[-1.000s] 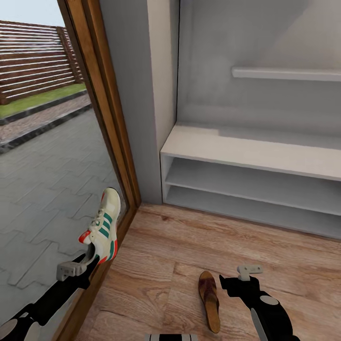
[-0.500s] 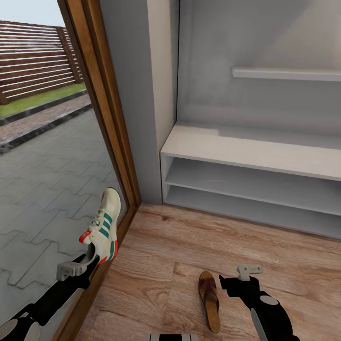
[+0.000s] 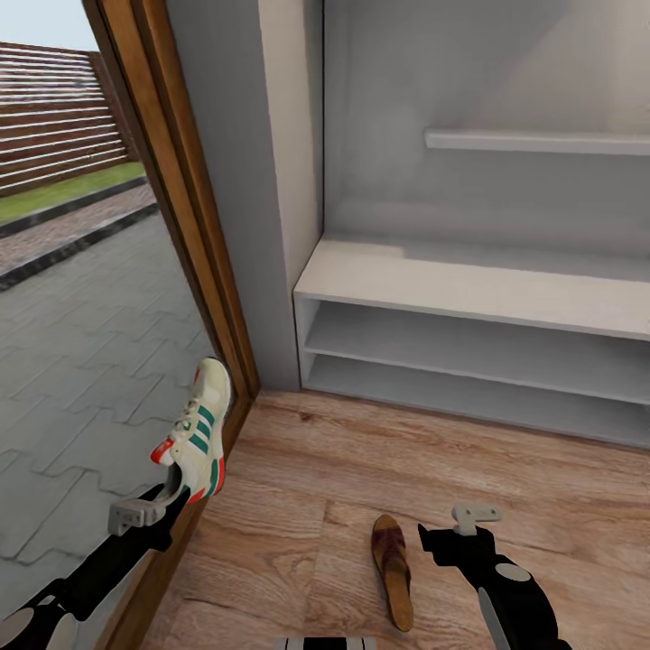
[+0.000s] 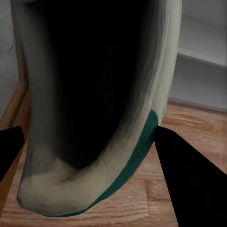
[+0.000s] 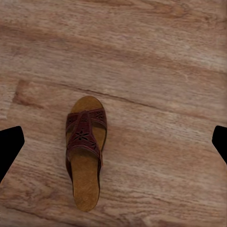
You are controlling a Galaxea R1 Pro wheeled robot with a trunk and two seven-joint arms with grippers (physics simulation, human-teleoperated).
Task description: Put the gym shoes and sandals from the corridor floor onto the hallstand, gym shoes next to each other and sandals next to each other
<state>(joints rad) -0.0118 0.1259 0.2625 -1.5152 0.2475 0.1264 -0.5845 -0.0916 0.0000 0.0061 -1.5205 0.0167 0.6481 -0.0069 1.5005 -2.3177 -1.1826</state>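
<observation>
Your left gripper [image 3: 167, 492] is clamped on the sneaker [image 3: 199, 429] heel; light but floppy. Right gripper [image 3: 474, 516] spread apart over sandal [image 5: 85, 153]: stiff sole, grab its sides.

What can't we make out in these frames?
- Sneaker, left wrist view: so close that only its dark opening, cream collar and green heel patch show.
- Rack, head view: right end cut off by the frame edge.
- Right gripper, head view: fingers too small to judge the gap.
</observation>
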